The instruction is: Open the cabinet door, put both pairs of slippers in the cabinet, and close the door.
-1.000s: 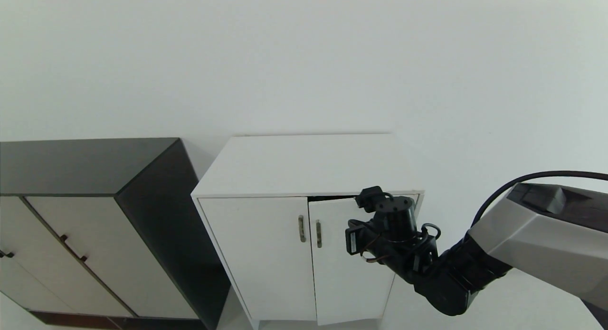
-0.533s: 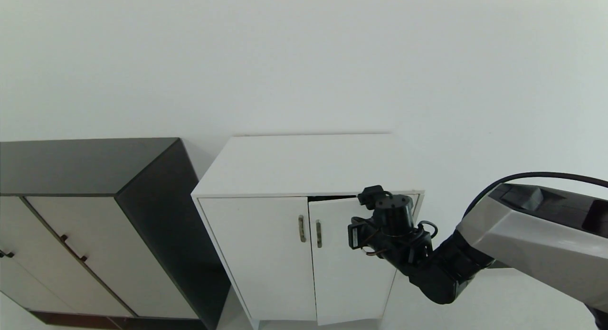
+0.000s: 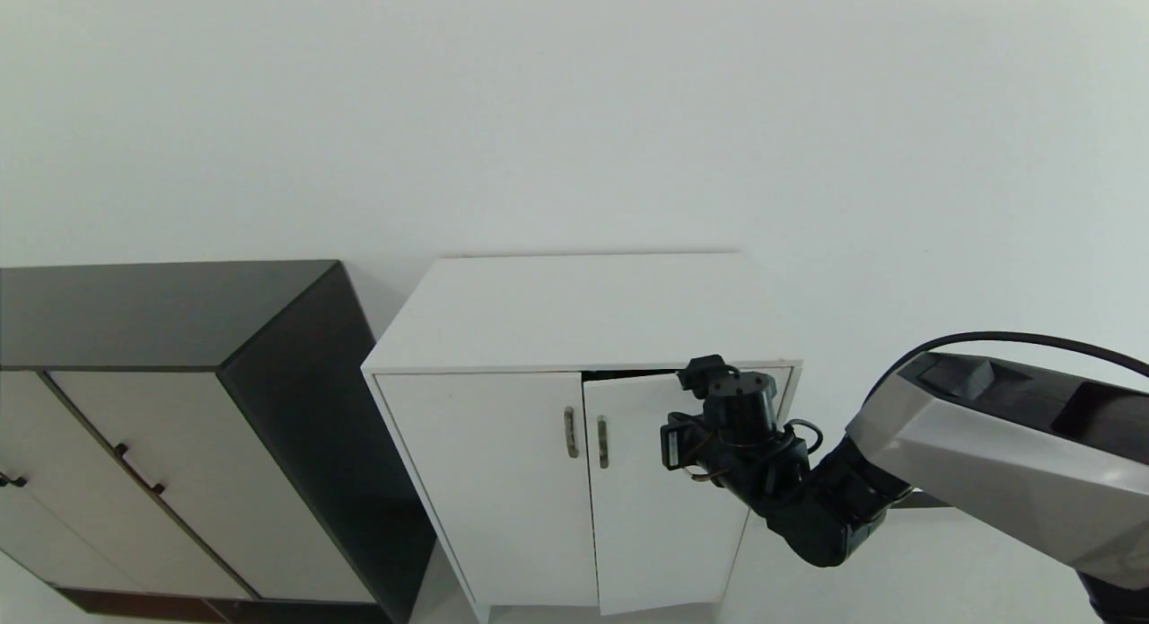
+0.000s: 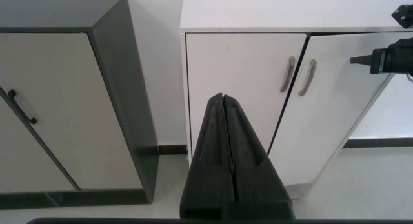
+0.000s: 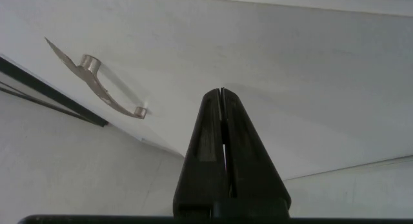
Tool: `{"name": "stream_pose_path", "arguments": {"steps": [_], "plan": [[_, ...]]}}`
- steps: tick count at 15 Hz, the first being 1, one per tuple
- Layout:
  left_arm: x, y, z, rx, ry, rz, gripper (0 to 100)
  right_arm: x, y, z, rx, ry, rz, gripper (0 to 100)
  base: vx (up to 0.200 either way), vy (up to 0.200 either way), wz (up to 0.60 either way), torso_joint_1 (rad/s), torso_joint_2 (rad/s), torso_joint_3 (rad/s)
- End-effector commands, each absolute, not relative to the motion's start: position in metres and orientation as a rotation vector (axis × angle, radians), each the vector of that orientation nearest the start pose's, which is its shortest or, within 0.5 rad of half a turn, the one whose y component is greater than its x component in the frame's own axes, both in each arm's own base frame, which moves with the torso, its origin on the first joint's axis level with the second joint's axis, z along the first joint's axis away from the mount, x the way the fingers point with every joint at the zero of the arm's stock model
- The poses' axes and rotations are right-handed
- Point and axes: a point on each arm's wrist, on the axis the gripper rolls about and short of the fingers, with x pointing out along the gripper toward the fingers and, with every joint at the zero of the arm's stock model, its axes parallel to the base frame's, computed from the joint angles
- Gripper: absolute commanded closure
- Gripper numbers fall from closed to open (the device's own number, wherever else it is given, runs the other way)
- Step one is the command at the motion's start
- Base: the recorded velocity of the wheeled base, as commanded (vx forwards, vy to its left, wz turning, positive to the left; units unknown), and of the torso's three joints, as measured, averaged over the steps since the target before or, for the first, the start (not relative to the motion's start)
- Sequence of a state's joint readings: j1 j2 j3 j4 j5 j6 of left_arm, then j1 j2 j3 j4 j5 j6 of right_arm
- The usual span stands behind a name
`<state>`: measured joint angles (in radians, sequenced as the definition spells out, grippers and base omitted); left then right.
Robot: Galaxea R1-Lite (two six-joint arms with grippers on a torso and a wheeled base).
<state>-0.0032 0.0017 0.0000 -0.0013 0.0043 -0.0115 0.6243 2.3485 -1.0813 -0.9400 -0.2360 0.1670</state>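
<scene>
The white cabinet [image 3: 574,310] stands against the wall with two doors. Its right door [image 3: 646,525] is slightly ajar, with a dark gap along its top edge. The left door [image 3: 485,489] is flush. Two metal handles [image 3: 602,442] sit side by side at the centre seam. My right gripper [image 5: 222,93] is shut and empty, its tip close against the right door's face, beside that door's handle [image 5: 106,82]. In the head view it hangs in front of the right door's upper part [image 3: 669,446]. My left gripper [image 4: 223,98] is shut and empty, held well back from the cabinet [image 4: 284,11].
A dark cabinet [image 3: 179,310] with pale doors stands just left of the white one, with a narrow gap between them. A plain white wall [image 3: 574,112] runs behind both. Light floor [image 4: 361,185] lies in front.
The right arm's elbow and forearm have swung in toward the cabinet. Its gripper has stayed at the right door's upper part. The door's gap looks the same.
</scene>
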Motion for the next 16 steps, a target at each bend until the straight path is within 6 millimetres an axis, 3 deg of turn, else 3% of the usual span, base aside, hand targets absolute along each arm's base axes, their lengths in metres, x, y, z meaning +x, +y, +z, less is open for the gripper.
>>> {"name": "stream_pose_path", "arguments": {"steps": [1, 16], "plan": [[-0.023, 0.000, 0.076, -0.012, 0.002, 0.002, 100, 0.357, 0.246, 0.032, 0.025, 0.335, 0.350, 100, 0.000, 0.000, 0.00, 0.000, 0.00, 0.000], [-0.023, 0.000, 0.076, -0.014, 0.000, 0.002, 100, 0.371, 0.241, 0.039, 0.047, 0.298, 0.325, 100, 0.000, 0.000, 0.00, 0.000, 0.00, 0.000]]}}
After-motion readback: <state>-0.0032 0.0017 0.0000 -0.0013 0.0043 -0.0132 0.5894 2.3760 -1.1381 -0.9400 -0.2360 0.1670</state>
